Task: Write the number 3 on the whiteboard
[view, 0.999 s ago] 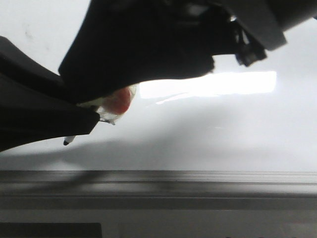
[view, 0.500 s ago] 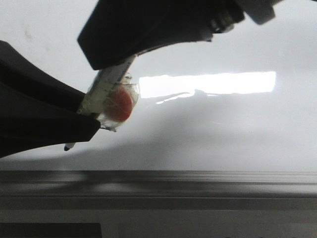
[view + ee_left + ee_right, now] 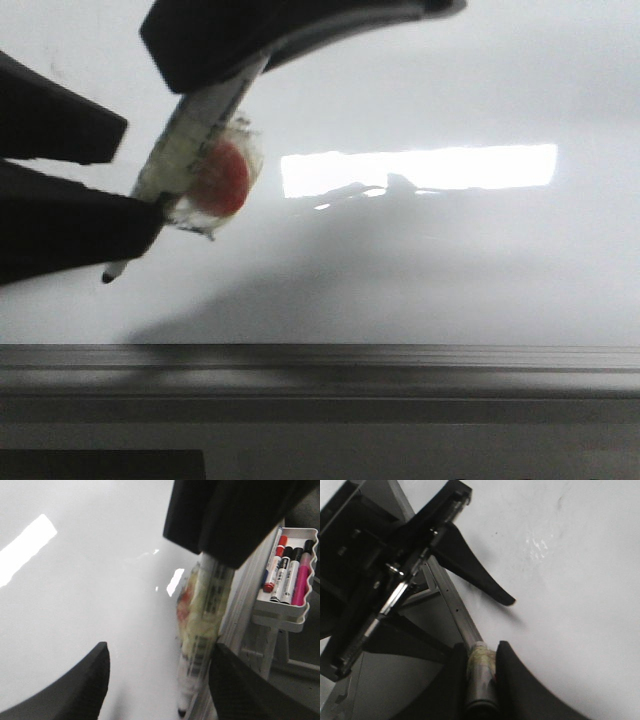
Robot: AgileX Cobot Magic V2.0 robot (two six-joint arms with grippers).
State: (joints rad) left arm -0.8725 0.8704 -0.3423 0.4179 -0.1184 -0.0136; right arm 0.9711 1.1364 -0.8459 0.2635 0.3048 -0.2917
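Lifted right tool (image 3: pixel 479 680) grips marker (image 3: pixel 190 150); tray (image 3: pixel 285 615) holds 4 pens.

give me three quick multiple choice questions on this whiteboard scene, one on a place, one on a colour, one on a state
1. In the front view, where is the marker's tip?
A. Over the left part of the whiteboard
B. Resting on the grey rail
C. Inside a pen tray

2. What colour is the round patch on the marker's wrapped body?
A. Blue
B. Red-orange
C. Green

3. Which gripper clamps the marker?
A. The left one
B. Neither
C. The right one

Answers:
1 A: the tip of the marker sits above the rail, in front of the whiteboard.
2 B: the patch is plainly red-orange.
3 C: the right gripper pinches the barrel, while the left gripper stands open around it.
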